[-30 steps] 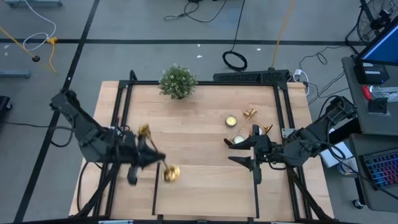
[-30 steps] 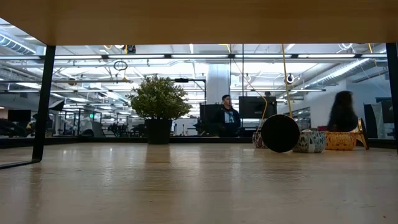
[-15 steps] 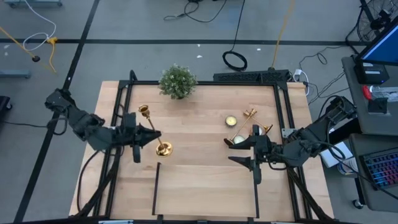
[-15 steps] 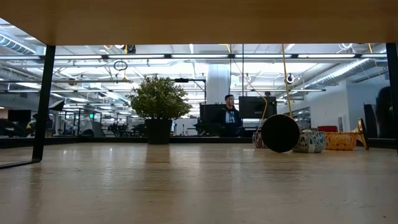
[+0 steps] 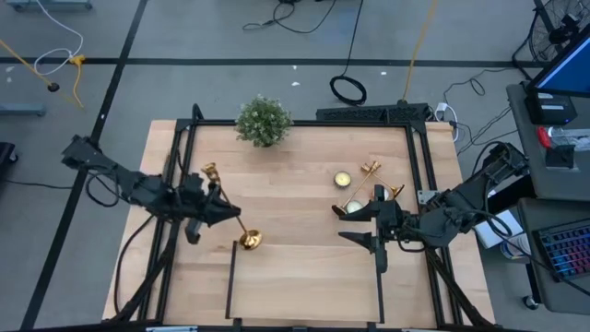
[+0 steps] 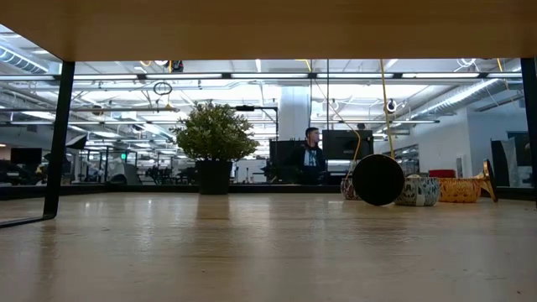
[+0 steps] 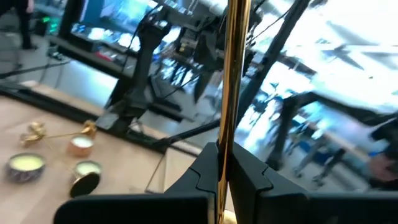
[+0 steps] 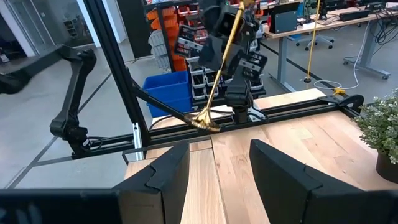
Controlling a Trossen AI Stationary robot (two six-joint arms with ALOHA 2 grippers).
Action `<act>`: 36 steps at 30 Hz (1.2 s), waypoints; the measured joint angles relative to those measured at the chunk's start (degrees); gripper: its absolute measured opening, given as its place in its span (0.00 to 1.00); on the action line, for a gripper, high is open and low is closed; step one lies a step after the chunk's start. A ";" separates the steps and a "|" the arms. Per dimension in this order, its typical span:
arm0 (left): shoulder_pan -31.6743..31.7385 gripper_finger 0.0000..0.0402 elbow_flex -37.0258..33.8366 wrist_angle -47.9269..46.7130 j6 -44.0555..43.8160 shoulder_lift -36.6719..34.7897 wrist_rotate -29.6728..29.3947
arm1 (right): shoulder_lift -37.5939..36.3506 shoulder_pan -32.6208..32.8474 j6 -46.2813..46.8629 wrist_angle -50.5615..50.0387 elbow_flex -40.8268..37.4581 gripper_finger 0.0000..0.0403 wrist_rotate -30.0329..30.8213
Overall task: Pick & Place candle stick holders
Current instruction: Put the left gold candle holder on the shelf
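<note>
My left gripper (image 5: 221, 210) hangs over the table's left half, shut on a gold candle stick holder (image 5: 230, 207) whose round base (image 5: 249, 241) points toward the near edge. Two more gold holders (image 5: 371, 170) (image 5: 383, 194) lie on their sides on the table's right half. In the low view, one's dark round base (image 6: 377, 179) faces the camera. My right gripper (image 5: 369, 228) hovers just near of them, open, with nothing between its fingers (image 8: 168, 177). My left gripper pinches the holder's slim stem (image 7: 226, 127) between its two fingers (image 7: 199, 177), about midway along it. The fingers come roughly level from the table's left and lie across the stem. The holder is lifted clear and tilted, its base (image 8: 202, 120) lowest and its top (image 5: 210, 171) toward the far edge.
A bushy potted plant (image 5: 264, 121) stands at the far edge. Small round candle tins (image 5: 343, 178) (image 5: 353, 208) sit among the lying holders. Black frame rails (image 5: 184, 148) run along the table's sides. A person (image 6: 312, 155) shows in the room behind.
My left gripper has carried the holder toward the table's far edge and then a little back toward the near edge, its arm folding back to the left. The holder stays tilted in the hold and clear of the table.
</note>
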 joint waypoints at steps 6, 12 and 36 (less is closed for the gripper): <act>2.99 0.04 -6.41 1.53 -5.52 -8.19 -7.53 | 0.00 -0.76 0.00 0.00 0.00 0.41 0.00; -1.68 0.04 -1.80 -11.48 -7.58 -6.83 -29.48 | 0.00 -1.07 0.98 -1.16 0.00 0.41 -0.02; -13.28 0.04 15.34 -41.04 -37.12 17.59 -53.05 | 0.02 -1.46 -2.30 11.09 -5.66 0.41 0.02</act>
